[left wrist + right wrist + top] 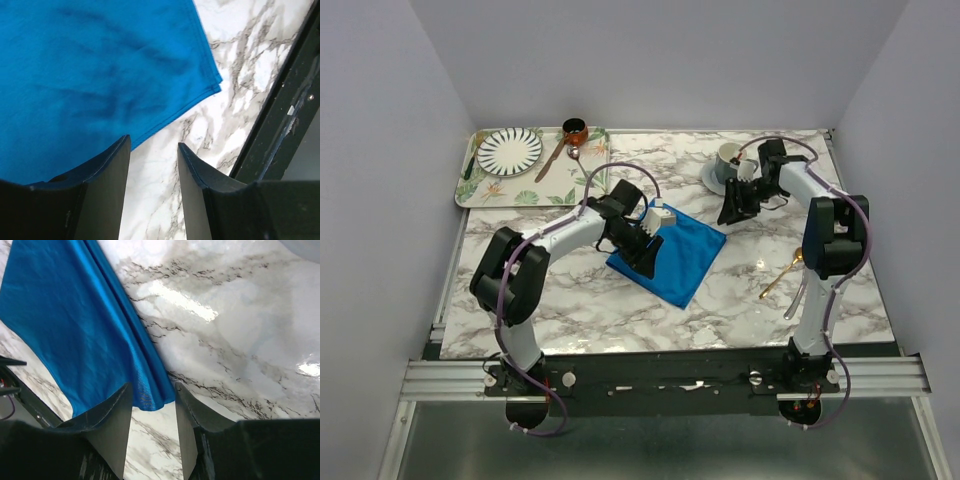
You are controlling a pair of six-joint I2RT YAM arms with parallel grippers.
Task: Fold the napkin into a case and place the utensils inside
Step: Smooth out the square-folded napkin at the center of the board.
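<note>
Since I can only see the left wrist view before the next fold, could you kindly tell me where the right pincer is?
Observer: The right pincer hangs at the napkin's right-hand corner, jaws apart.
Operator: Thank you; is any utensil in sight?
Observer: A gold spoon lies on the marble right of the napkin, apart from it.
Operator: Anything beyond the napkin?
Observer: A cup on a saucer stands farther back, near the right pincer.

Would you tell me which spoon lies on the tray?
The brown-handled spoon, beside the striped plate; the gold spoon lies on the marble table.
</note>
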